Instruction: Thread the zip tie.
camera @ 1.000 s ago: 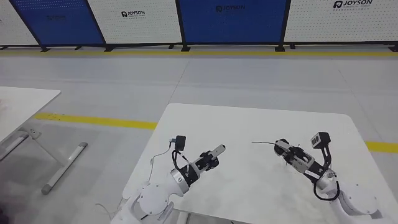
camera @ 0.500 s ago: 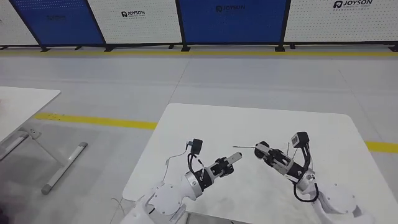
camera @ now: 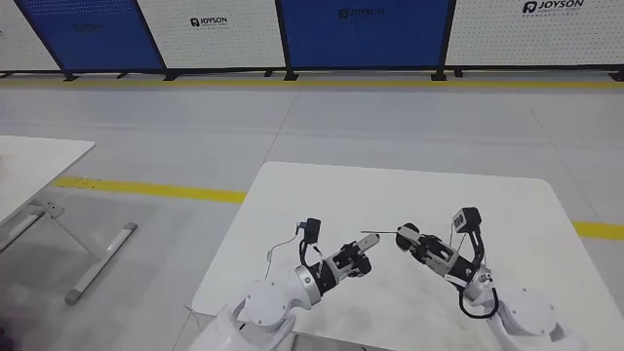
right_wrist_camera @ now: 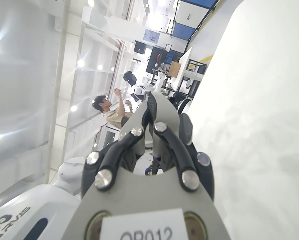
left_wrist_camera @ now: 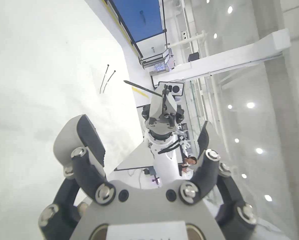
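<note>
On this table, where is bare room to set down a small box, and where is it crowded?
The far half of the table, between its far edge and the two hands, looks bare. The near middle is crowded: the open left hand faces the right hand, shut on a zip tie. Two spare zip ties lie on the table.

The arms are white with black wrists. The left claw and right claw have grey fingers, black links and silver screws.

Zip tie in right pincer, near left pincer.
</note>
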`<state>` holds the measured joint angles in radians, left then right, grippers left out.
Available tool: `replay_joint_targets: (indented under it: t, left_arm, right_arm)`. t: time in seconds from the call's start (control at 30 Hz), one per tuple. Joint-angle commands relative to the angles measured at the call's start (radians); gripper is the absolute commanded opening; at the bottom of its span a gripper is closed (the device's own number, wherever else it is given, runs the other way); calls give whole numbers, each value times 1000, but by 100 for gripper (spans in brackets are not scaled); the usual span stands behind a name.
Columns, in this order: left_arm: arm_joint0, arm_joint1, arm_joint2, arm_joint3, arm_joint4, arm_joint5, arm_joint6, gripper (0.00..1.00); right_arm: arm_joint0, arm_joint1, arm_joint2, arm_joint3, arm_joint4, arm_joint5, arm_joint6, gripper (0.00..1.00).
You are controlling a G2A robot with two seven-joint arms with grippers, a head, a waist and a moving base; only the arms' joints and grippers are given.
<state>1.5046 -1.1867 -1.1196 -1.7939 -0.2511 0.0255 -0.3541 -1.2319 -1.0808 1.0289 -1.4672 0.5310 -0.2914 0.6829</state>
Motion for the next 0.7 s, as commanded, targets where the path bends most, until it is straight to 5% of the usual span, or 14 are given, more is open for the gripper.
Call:
replay_joint_targets:
  t: [0.0, 0.67]
  left_arm:
    - [-17, -2, -3, 21, -56, 22, -13, 100]
    - [-19, -2, 3, 21, -59, 11, -21, 100]
  right_arm:
    - [6, -1, 5, 13, 17, 8, 25, 0]
    - [1, -2, 7, 9, 13, 22, 17, 0]
